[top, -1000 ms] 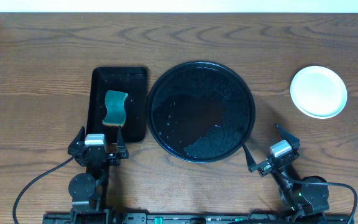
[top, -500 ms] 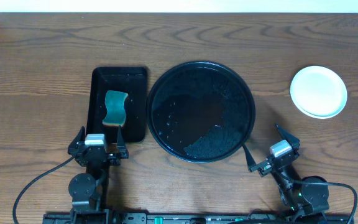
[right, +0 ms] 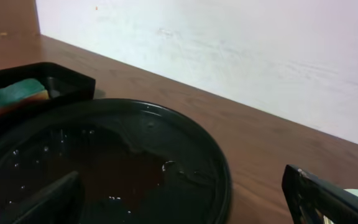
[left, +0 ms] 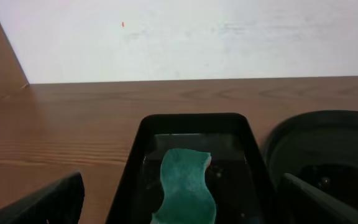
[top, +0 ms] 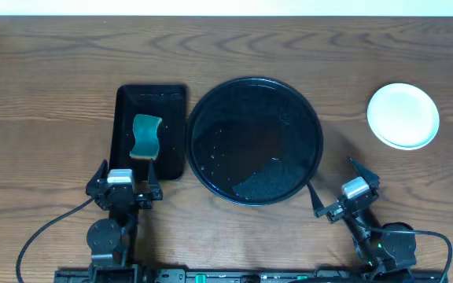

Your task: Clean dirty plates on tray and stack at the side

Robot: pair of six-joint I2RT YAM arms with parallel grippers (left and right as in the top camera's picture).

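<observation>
Wood tabletop (top: 53, 94); overhead shows plates (top: 403, 116) stacked off the tray (top: 242, 118), left wrist misses them; left claw (top: 128, 167), right claw (top: 330, 173) spread.

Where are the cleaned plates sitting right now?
Overhead view: the plates sit stacked on the bare tabletop at the far right, apart from the round tray, ahead and right of the right gripper.
</observation>
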